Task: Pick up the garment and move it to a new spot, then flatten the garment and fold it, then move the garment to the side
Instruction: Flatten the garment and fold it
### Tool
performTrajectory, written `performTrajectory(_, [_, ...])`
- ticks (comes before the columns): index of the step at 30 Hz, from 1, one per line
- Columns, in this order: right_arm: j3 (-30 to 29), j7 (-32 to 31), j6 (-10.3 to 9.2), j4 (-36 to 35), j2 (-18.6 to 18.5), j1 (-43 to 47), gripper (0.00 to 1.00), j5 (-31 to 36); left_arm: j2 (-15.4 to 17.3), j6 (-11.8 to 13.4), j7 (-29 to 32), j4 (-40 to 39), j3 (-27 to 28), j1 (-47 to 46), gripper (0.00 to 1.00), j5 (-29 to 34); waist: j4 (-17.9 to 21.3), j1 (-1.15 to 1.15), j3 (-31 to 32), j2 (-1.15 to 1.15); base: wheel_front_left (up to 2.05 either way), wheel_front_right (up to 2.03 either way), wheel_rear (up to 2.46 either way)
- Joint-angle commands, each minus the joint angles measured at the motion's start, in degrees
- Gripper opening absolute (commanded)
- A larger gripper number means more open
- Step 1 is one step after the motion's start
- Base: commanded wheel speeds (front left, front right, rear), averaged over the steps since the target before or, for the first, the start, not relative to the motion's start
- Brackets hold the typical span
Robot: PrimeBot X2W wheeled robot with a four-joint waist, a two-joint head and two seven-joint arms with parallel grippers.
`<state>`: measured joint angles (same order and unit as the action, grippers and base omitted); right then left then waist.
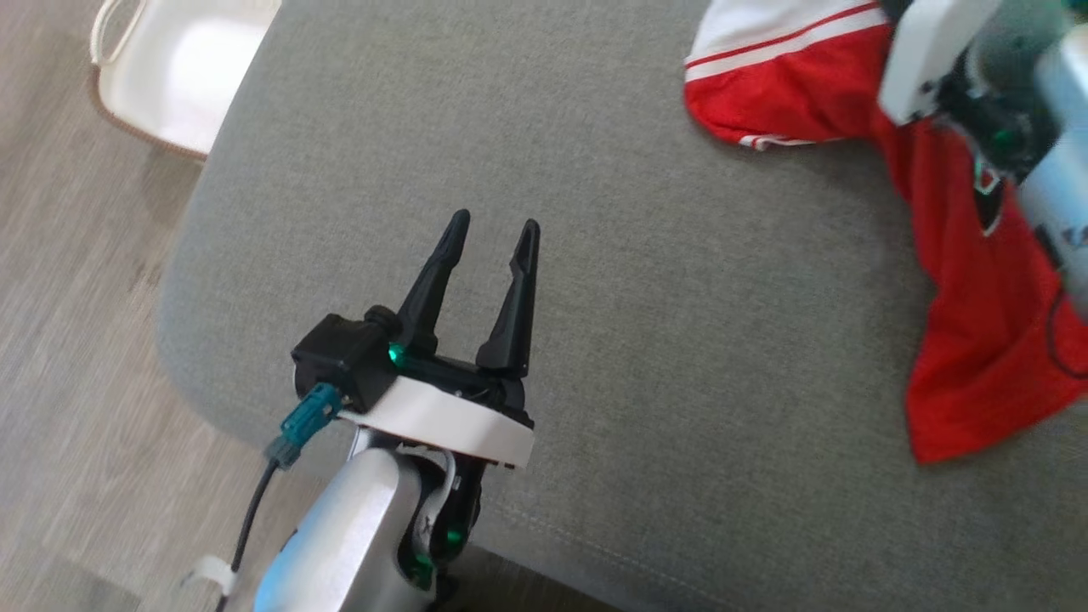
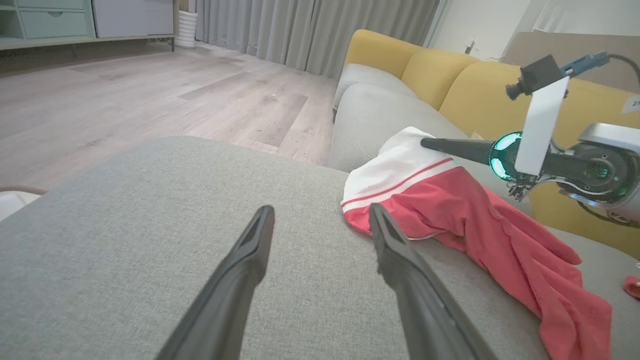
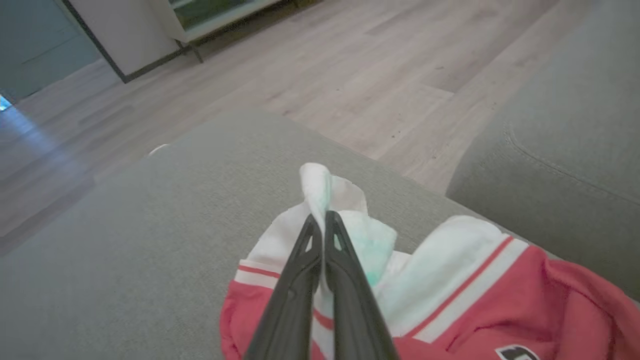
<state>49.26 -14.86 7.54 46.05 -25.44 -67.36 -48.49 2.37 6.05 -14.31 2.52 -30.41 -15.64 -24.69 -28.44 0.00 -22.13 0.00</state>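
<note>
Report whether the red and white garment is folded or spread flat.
Neither: the red-and-white fabric garment lies bunched on the grey cushion, a white fold pinched by the right gripper.

The left gripper (image 1: 495, 223) has two long, tapering black fingers on a black block with a green light (image 1: 395, 353), seated on a white plate (image 1: 442, 421). At its 8 o'clock a teal connector (image 1: 306, 421) feeds a black cable (image 1: 253, 510) beside the silver forearm (image 1: 340, 544). The right gripper (image 3: 321, 216) has matching slim dark fingers
</note>
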Motion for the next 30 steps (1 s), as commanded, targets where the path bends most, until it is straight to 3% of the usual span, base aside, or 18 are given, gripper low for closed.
performTrajectory(1, [0.8, 1.4, -0.05, -2.8, 1.3, 1.0, 0.00, -1.0, 0.5, -0.1, -0.7, -1.3, 2.5, -0.8, 1.00, 0.7, 1.0, 0.00, 1.2, 0.00, 0.00, 0.00, 0.00])
performTrajectory(9, [10.1, 6.8, -0.05, -13.1, 3.2, 7.3, 0.00, -6.1, 0.5, -0.9, -0.7, 0.7, 5.7, 0.8, 1.00, 2.5, 4.0, 0.00, 6.1, 0.00, 0.00, 0.00, 0.00])
performTrajectory(19, [22.0, 11.6, -0.05, -20.1, 7.2, 15.9, 0.00, -8.3, 0.5, -2.3, -0.7, 2.5, 9.5, 3.8, 1.00, 4.3, 6.3, 0.00, 11.9, 0.00, 0.00, 0.00, 0.00])
performTrajectory(21, [23.1, 11.6, -0.05, -20.0, 8.0, 17.5, 1.00, -7.4, 0.5, -2.6, -0.7, 2.8, 10.2, 4.3, 1.00, 4.7, 6.8, 0.00, 12.7, 0.00, 0.00, 0.00, 0.00])
performTrajectory(30, [24.1, 8.9, -0.05, -23.4, 7.9, 25.7, 1.00, -0.8, 0.5, -3.4, -0.7, 3.5, 13.2, 6.4, 1.00, 6.5, 10.0, 0.00, 16.8, 0.00, 0.00, 0.00, 0.00])
